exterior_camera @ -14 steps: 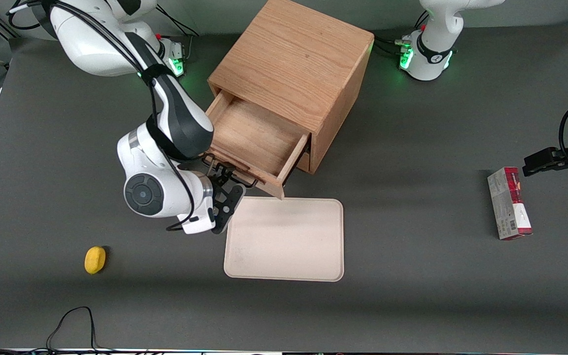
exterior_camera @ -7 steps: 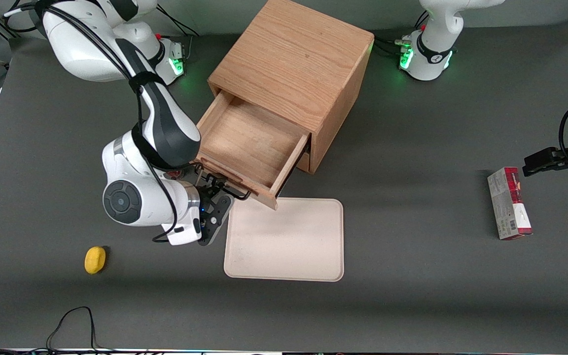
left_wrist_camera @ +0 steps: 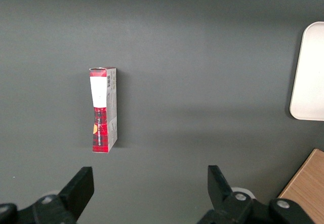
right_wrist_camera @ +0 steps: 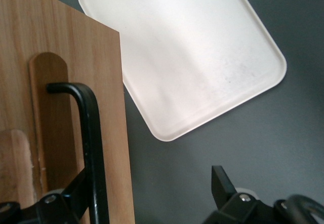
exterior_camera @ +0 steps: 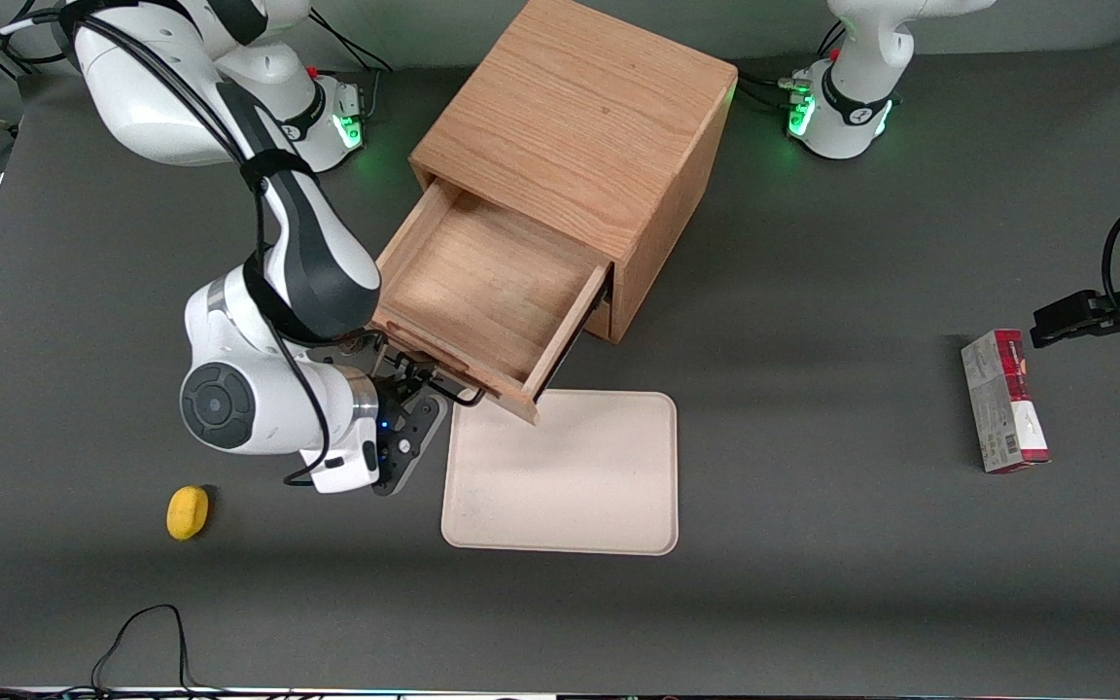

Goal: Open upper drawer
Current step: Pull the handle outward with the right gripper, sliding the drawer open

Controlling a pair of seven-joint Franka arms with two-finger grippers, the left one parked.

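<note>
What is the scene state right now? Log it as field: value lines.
upper drawer: pulled well out of the cabinet, nothing inside
gripper: open, at the drawer's black handle
tray: bare, in front of the drawer
yellow object: toward working arm's end
red box: toward parked arm's end

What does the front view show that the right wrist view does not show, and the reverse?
Only the front view shows the cabinet, the upper drawer's bare inside, the yellow object and the red box. Only the right wrist view shows, up close, the black handle standing between the open fingers. Both show the gripper at the drawer front, and the cream tray.
</note>
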